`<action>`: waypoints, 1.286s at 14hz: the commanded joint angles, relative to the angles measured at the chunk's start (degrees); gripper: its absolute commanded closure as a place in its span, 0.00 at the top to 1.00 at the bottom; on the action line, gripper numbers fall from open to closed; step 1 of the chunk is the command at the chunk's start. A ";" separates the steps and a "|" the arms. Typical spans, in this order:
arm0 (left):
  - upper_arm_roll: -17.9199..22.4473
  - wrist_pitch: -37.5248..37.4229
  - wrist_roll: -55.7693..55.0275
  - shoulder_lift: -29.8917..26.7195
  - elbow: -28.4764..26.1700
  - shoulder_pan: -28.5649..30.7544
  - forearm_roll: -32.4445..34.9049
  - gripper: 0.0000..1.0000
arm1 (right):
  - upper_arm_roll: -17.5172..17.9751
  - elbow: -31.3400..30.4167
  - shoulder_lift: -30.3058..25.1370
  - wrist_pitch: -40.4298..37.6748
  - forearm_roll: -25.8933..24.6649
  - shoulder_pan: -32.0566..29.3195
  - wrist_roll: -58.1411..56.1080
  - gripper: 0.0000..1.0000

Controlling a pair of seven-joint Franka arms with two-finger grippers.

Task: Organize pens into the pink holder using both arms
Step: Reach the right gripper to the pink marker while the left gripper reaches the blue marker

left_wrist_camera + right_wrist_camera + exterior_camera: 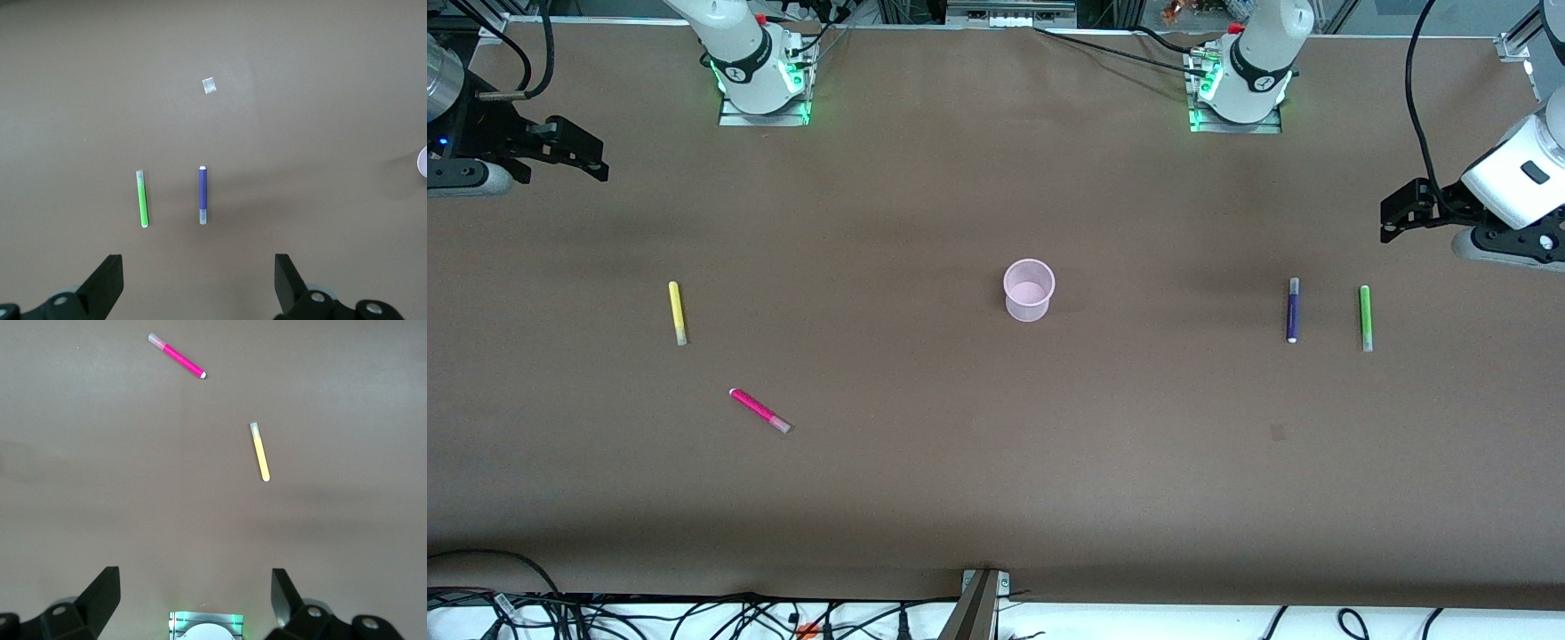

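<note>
Brown matte worktop (996, 462) spanning the whole front view, with both arm bases glowing green along its upper edge and loose black cables (694, 613) lying on a white strip below its lower edge. The pink holder (1029, 289) is standing upright and empty near the middle of the worktop. Toward the right arm's end, the yellow pen (678, 313) is lying flat, and the magenta pen (759, 411) is lying at a slant, nearer to the front camera and apart from it. Toward the left arm's end, the dark purple pen (1293, 310) and the green pen (1365, 317) are lying side by side, roughly parallel and not touching; a small pale scrap (209, 86) is lying on the worktop near them. The left claw (1400, 213) is hanging released over the bare worktop at its own end, grasping nothing. The right claw (574, 151) is likewise hanging released over its end, fingers spread and holding nothing. Every pen is lying outside the holder
</note>
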 commanded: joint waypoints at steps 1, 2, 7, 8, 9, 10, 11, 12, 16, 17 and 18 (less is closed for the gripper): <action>-0.15 -0.83 0.61 -0.04 0.74 0.21 -1.05 1.00 | 0.54 -0.19 -0.32 -0.05 0.67 -0.57 0.29 1.00; -0.15 -0.83 0.52 -0.04 0.83 0.21 -1.05 1.00 | 0.54 -0.11 -0.32 0.22 0.76 -0.65 0.29 1.00; 0.02 -4.24 0.70 0.40 0.65 0.30 -0.97 1.00 | 0.54 -0.10 -0.32 0.48 0.58 -0.57 0.29 1.00; 0.02 -6.52 0.26 1.53 0.57 0.30 -1.05 1.00 | 0.63 -0.10 -0.24 1.18 0.58 -0.48 -0.06 1.00; 0.11 -7.24 0.09 2.67 0.39 0.21 -0.53 1.00 | 0.54 -0.10 0.20 1.53 0.75 -0.30 -0.41 1.00; 0.29 -7.34 0.00 4.51 0.04 0.30 -0.18 1.00 | 0.63 0.33 1.42 1.45 0.84 -0.30 -0.50 1.00; 0.55 -7.25 0.08 6.45 -0.22 0.73 -0.18 1.00 | 0.63 0.86 2.04 1.19 0.93 -0.22 -0.50 1.00; 0.55 -6.90 0.95 8.64 -0.31 2.48 -0.35 1.00 | 0.63 0.95 2.66 1.19 0.93 -0.21 -0.50 1.00; 0.38 8.26 1.14 10.69 -11.00 3.99 -0.79 1.00 | 0.63 1.04 8.80 1.01 0.84 -0.21 -2.59 1.00; 0.29 13.44 1.14 10.60 -14.60 3.99 -0.18 1.00 | 0.63 1.04 9.25 1.53 0.67 -0.13 -5.65 1.00; 0.29 18.28 1.14 10.60 -17.68 3.99 -0.09 1.00 | 0.63 1.04 10.30 2.23 0.23 0.66 -9.43 1.00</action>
